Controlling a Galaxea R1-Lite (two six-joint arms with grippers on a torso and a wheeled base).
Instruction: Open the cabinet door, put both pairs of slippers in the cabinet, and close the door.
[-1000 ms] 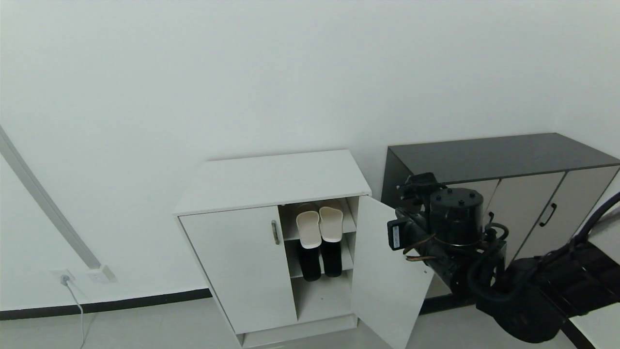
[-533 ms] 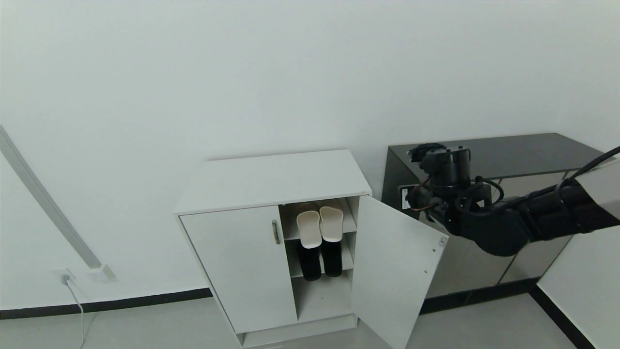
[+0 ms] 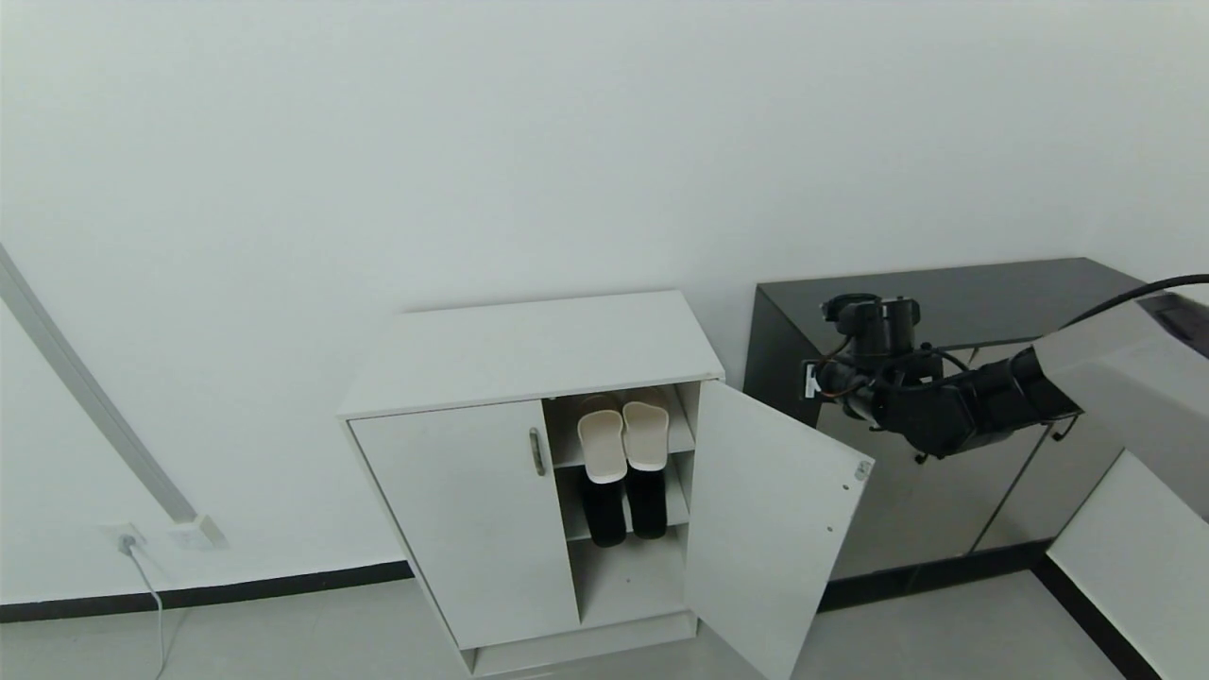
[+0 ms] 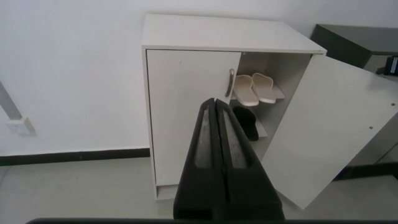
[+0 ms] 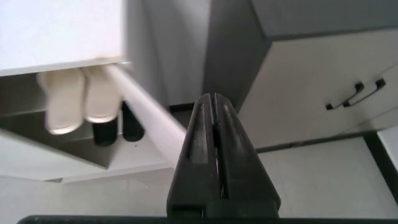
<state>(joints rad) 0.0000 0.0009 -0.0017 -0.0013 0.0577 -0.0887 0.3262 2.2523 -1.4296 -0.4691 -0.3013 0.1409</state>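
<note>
The cabinet stood against the wall with its right door swung wide open and its left door shut, the handle on that door's inner edge. Inside the cabinet, the white slippers lay side by side on the top shelf, their ends sticking out past the shelf's front edge. The black slippers sat directly beneath them on the middle shelf, also side by side.

The right arm was held out to the right of the cabinet, above the open door's outer edge and apart from it. The right gripper had its fingers pressed together with nothing between them, and pointed forward and slightly down, toward the gap just right of the cabinet. The left gripper hung in front of the cabinet, well apart from it, facing the shut left door. Its fingers were likewise closed on nothing.

A dark-topped sideboard stood just right of the cabinet, behind the right arm. Left of the cabinet, a socket with a cable plugged in sat low on the wall, near the floor.
</note>
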